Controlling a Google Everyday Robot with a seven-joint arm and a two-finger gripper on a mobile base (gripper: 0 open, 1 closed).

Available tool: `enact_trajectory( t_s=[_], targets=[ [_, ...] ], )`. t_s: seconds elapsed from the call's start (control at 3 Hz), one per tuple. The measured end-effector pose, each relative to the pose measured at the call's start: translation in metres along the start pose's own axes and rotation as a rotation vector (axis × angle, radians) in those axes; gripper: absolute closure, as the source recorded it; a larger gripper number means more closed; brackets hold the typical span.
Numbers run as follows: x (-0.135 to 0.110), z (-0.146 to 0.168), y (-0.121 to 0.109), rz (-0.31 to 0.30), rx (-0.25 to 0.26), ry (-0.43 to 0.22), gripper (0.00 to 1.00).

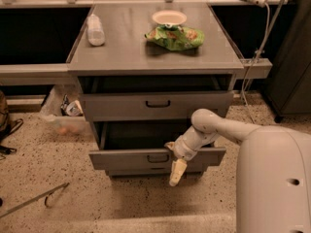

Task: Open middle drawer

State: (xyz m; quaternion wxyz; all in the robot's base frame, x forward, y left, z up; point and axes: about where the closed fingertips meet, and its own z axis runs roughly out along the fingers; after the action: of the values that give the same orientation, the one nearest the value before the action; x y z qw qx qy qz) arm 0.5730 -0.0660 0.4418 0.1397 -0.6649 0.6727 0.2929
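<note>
The grey cabinet has three drawers. The middle drawer (121,159) is pulled partly out toward me, and its dark inside shows behind its flat front. Its small black loop handle (158,158) sits at the centre of the front. My gripper (175,168) is on the end of my pale arm (214,127). It hangs against the drawer front just right of the handle, reaching from the front's top edge down past its lower edge. The upper drawer (155,105) sits further back than the middle one. The lowest drawer is mostly hidden under the middle one.
A white bowl (169,17), a green bag (176,37) and a white bottle (95,29) lie on the cabinet top. A plastic bin (63,114) stands at the left, with a thin rod (34,201) on the floor. My body (274,178) fills the lower right.
</note>
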Motion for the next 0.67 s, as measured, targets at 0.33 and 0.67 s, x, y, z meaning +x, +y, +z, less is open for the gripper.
enact_trajectory(
  t_s=[0.33, 0.67],
  targets=[
    [-0.001, -0.001, 0.0, 0.0, 0.0, 0.0, 0.0],
    [-0.001, -0.007, 0.031, 0.006, -0.021, -0.004, 0.0]
  ],
)
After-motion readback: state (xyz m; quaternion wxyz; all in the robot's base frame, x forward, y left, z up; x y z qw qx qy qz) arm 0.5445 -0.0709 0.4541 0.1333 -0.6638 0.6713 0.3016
